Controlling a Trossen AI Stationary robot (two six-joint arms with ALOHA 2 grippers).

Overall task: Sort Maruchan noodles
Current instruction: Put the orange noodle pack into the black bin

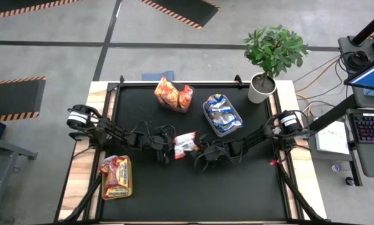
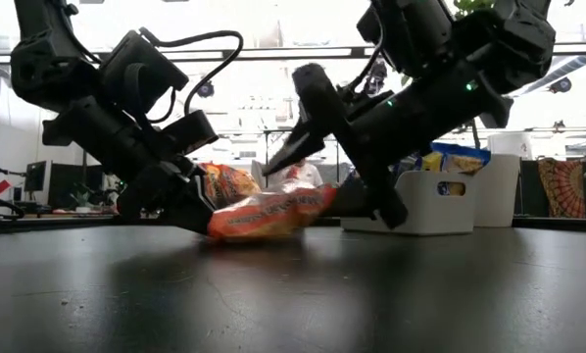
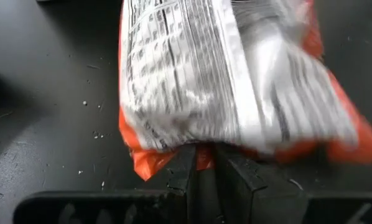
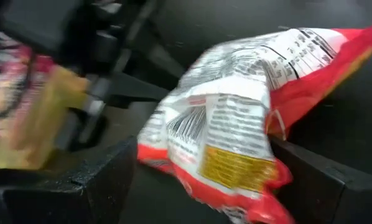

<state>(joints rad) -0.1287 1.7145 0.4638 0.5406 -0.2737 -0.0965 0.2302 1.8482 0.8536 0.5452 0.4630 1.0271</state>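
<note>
While the left gripper (image 1: pixel 172 148) has its fingers clenched on one edge of an orange noodle packet (image 1: pixel 186 144) at mid-worktop, the right gripper (image 1: pixel 199 156) fingers stand released around its other end.

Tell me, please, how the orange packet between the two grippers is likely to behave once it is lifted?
The orange packet is probably light: the left gripper, shut on its edge seam alone, holds it. Its crinkled glossy film looks floppy and possibly slippery. The open right gripper straddles its far end.
</note>
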